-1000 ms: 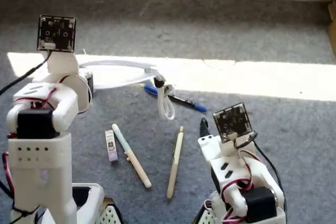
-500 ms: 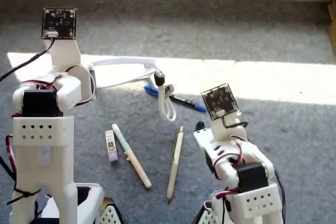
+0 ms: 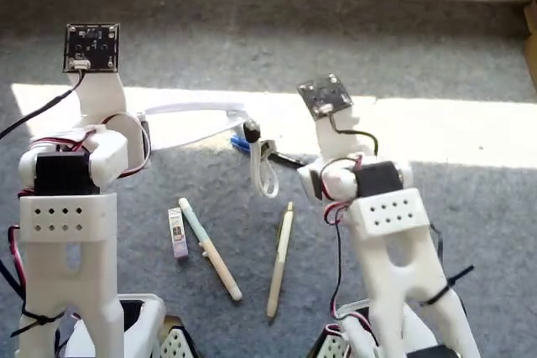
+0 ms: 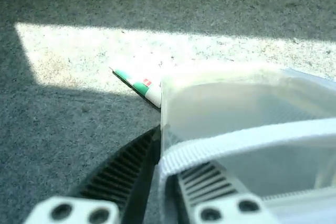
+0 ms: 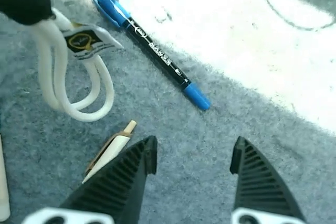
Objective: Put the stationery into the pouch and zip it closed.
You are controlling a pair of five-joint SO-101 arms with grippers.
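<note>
Right wrist view: my empty right gripper gapes just short of the pen, light, stiff, likely slick, so I'd pinch mid-barrel; left gripper clamps the floppy pouch.

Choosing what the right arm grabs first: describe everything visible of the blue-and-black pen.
The pen is slim, with a black barrel bearing pale print and blue at both ends; it looks plastic. It lies flat and slantwise on the grey carpet, along the edge of the sunlit patch. One blue end is close to a white strap; contact is unclear. Nothing grips it: the right pincer hangs open, short of its other end.
</note>
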